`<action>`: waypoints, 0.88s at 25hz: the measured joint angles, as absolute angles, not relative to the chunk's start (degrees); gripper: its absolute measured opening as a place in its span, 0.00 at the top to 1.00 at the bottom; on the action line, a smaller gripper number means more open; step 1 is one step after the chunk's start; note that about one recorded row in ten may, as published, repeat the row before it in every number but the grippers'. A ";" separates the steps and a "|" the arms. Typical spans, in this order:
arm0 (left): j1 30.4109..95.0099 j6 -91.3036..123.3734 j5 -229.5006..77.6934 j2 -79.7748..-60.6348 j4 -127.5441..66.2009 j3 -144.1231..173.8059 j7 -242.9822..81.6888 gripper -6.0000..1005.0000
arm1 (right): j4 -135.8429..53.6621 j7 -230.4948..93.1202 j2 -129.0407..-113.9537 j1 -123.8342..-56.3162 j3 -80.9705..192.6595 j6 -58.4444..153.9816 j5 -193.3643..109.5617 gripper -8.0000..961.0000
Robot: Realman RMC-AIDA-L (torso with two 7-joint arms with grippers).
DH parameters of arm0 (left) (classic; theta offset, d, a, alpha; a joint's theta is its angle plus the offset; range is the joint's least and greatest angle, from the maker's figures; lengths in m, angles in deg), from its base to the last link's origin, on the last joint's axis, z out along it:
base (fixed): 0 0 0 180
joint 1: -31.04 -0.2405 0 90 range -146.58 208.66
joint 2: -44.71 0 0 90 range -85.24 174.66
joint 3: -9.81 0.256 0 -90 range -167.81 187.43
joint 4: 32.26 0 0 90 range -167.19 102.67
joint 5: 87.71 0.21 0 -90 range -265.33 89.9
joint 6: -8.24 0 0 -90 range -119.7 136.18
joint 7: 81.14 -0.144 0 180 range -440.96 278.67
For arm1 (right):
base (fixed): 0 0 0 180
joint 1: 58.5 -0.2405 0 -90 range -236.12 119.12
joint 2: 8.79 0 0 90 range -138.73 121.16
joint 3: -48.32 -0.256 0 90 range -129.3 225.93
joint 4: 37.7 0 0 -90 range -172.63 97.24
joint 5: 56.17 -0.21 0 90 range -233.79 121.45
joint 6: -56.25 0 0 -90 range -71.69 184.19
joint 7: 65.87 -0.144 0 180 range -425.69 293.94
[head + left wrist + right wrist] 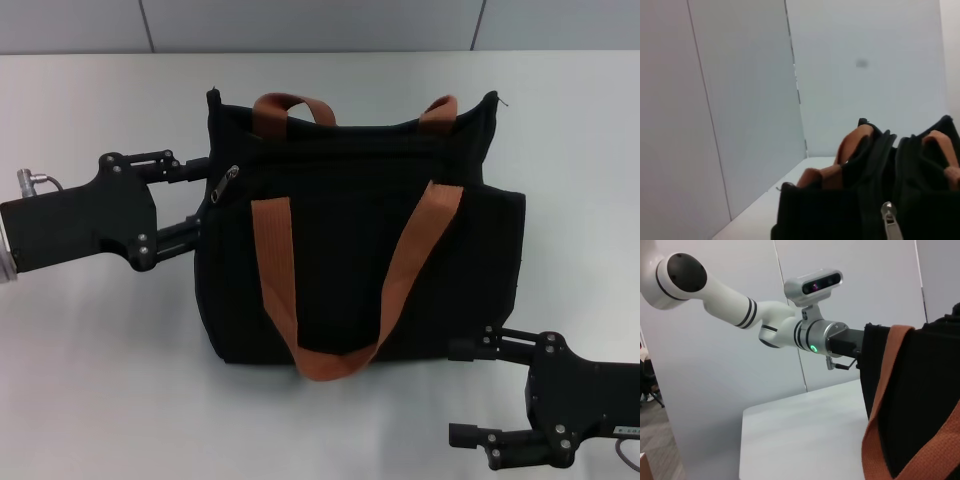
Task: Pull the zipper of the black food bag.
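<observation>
The black food bag [350,260] stands on the white table [100,380] with two orange-brown handles; the front one [280,270] hangs down its face. The silver zipper pull [225,184] lies at the upper left end of the zip line. It also shows close up in the left wrist view [891,222]. My left gripper [197,198] is open at the bag's left side, its jaws level with the zipper pull and right beside it. My right gripper [455,391] is open at the bag's lower right corner, with its upper finger [480,346] against the bag.
A grey panelled wall [320,25] runs behind the table. The right wrist view shows my left arm [740,305] reaching to the bag [925,380] across bare tabletop [800,435].
</observation>
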State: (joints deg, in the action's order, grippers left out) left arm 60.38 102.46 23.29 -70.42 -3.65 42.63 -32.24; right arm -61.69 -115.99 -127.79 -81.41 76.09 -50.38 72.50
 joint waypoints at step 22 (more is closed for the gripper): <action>59.43 102.80 20.96 -70.42 -3.89 42.15 -33.06 0.97 | -59.19 -116.13 -127.86 -82.63 75.71 -52.92 68.74 0.13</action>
State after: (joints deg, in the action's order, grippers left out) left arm 59.43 102.80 20.96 -70.42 -3.89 42.15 -33.06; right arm -59.19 -116.13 -127.86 -82.63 75.71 -52.92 68.74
